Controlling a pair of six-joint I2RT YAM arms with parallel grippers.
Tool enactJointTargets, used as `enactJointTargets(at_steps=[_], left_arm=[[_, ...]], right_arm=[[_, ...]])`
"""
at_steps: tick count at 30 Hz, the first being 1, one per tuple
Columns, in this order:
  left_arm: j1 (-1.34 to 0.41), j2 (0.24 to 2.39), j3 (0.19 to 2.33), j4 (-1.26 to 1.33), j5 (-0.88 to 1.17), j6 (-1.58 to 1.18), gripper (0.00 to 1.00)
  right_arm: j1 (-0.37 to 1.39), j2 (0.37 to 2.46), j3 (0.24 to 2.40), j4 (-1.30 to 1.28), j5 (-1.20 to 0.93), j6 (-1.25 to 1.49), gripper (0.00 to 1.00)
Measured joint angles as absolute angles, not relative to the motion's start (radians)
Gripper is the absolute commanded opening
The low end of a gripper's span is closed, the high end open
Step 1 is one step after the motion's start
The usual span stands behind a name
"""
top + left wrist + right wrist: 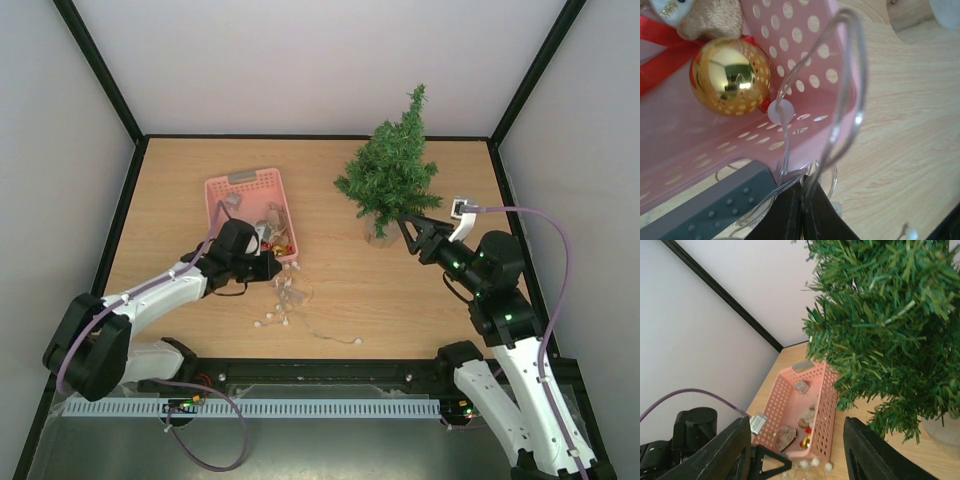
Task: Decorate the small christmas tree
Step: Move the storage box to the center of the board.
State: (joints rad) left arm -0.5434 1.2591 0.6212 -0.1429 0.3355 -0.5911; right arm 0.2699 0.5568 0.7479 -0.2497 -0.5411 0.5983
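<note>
The small christmas tree (390,172) stands upright at the back right in its pale pot (380,238). It fills the upper right of the right wrist view (890,325). My right gripper (409,226) is open and empty beside the tree's lower branches; its jaws (796,424) stand wide apart. My left gripper (274,267) is at the near right corner of the pink basket (222,187), shut on the clear wire of a light string (840,105). The string (285,300), with white beads, trails on the table. A gold bauble (730,75) lies in the basket.
The basket (785,395) also holds a red ribbon (662,42), brown heart-shaped ornaments (785,436) and a small grey piece (801,386). Black frame posts and white walls bound the table (430,300). A purple cable (555,240) loops by the right arm.
</note>
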Motion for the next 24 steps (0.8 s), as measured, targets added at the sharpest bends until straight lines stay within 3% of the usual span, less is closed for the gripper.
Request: enactJointTargets(at_steps=[13, 24], left_arm=[[-0.459, 1.301, 0.685, -0.134, 0.356, -0.528, 0.02], [-0.459, 1.191, 0.708, -0.144, 0.456, -0.571, 0.02]], right_arm=[[0.350, 0.606, 0.722, -0.242, -0.504, 0.609, 0.48], [0.846, 0.838, 0.702, -0.171, -0.239, 0.609, 0.50]])
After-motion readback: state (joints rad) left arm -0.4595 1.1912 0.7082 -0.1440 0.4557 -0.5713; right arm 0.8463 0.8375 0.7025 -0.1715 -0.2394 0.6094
